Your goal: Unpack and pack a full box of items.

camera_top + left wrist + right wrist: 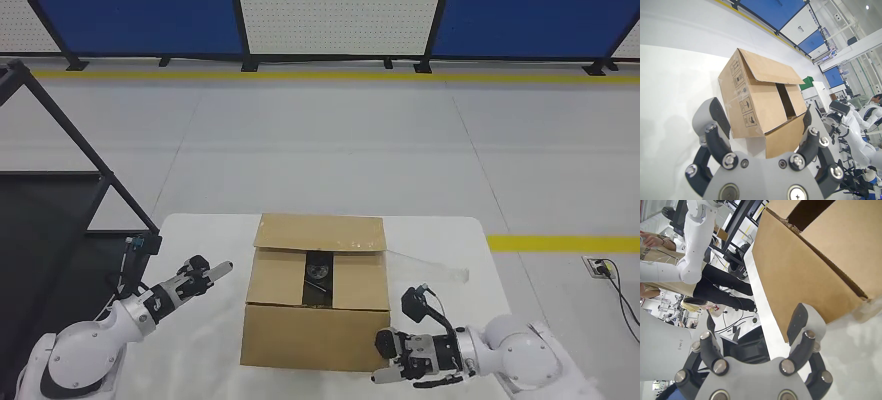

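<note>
1. At the middle of the white table (440, 300) you have the cardboard box (315, 310). Its two inner flaps are folded down with a dark gap (318, 278) between them, and its far flap (320, 233) is tilted open.
2. Through that gap you can see something dark inside the box, too small to name.
3. Your left gripper (210, 267) hangs over the table off the box's left side, apart from it, jaws spread and holding nothing.
4. Your right gripper (392, 338) sits at the box's near right corner, jaws spread and empty. You cannot tell whether a finger touches the cardboard.
</note>
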